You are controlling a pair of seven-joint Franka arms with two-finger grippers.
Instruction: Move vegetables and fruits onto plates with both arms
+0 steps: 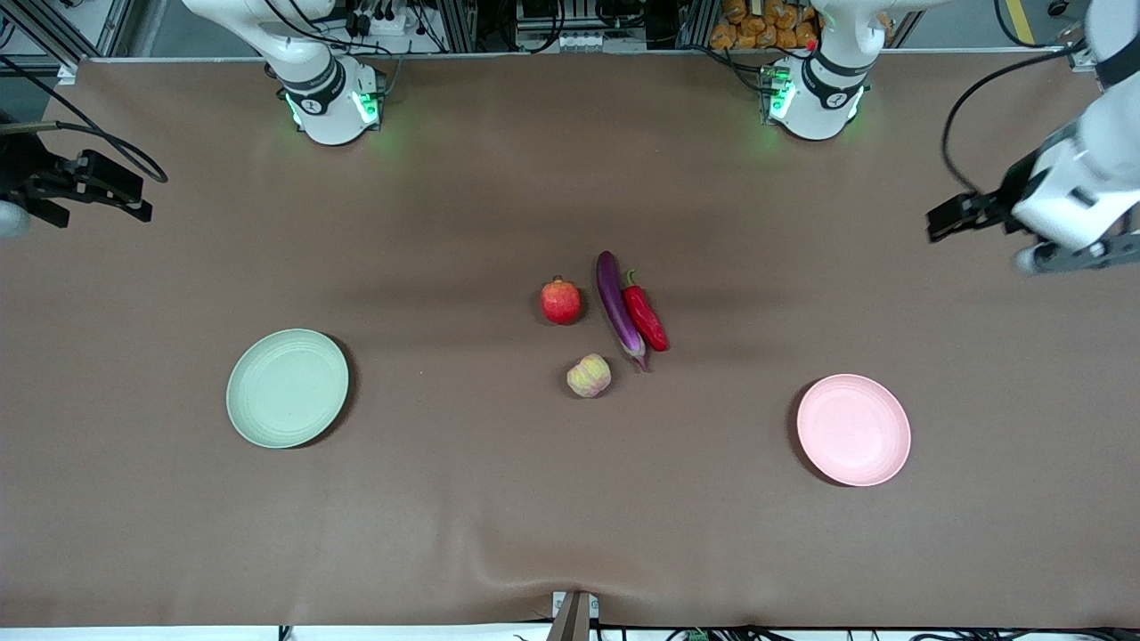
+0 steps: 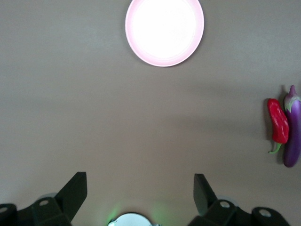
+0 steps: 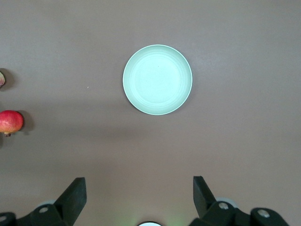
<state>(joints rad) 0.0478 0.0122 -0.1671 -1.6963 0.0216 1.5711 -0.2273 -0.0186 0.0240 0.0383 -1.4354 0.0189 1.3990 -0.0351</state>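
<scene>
Brown matting covered the table [image 1: 499,516], and all four pieces of produce lay clustered at its middle: the pomegranate [image 1: 560,301], the ribbed yellow-pink fruit [image 1: 589,375] nearer the camera, and the eggplant [image 1: 619,308] touching the red chili pepper [image 1: 645,318] along its length. Both plates were bare, the green plate [image 1: 287,387] toward the right arm's end and the pink plate [image 1: 853,429] toward the left arm's. The left gripper [image 2: 140,194] and right gripper [image 3: 139,196] hung high over the table's ends, jaws spread wide and holding nothing. Judging by this, each arm should take its nearest piece; the touching vegetables wanted a careful crosswise pinch. Open room lay all around
</scene>
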